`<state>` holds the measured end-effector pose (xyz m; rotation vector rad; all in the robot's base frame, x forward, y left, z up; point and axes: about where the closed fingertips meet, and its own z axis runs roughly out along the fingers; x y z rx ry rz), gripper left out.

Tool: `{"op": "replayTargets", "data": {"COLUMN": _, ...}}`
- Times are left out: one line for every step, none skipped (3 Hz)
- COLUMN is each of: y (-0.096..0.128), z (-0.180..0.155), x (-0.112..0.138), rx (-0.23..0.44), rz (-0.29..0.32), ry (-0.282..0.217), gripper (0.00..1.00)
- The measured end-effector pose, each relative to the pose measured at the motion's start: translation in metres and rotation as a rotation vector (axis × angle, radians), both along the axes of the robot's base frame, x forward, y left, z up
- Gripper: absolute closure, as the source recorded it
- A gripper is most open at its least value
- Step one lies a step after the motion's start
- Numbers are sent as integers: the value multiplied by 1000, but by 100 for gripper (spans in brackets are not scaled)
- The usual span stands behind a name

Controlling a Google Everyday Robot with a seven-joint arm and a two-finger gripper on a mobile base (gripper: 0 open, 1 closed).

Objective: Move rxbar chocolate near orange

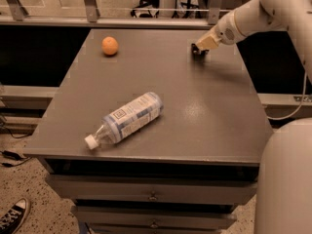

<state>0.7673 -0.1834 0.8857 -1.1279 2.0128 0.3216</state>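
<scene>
The orange [110, 46] sits at the far left of the grey table top [209, 111]. My gripper [201, 46] is at the far right of the table, low over the surface. It is shut on a small black thing at its tips, the rxbar chocolate [195, 49], which is mostly hidden by the fingers. The bar is well to the right of the orange, with a wide stretch of table between them.
A clear plastic bottle with a blue-white label [127, 118] lies on its side at the front left of the table. Drawers [152, 196] sit under the table top. A railing [146, 21] runs behind the far edge. A shoe [12, 217] is on the floor.
</scene>
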Motion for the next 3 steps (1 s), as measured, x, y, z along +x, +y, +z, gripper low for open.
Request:
{"op": "replayTargets", "data": {"y": 48, "z": 20, "x": 4, "rx": 38, "rz": 113, "ry": -42, "gripper": 100}}
{"op": "replayTargets", "data": {"y": 113, "z": 30, "x": 6, "rx": 69, "rz": 246, "ry": -75, "gripper": 100}}
{"op": "replayTargets", "data": {"y": 147, "z": 18, "x": 3, "rx": 16, "rz": 311, "ry": -84, "gripper": 100}}
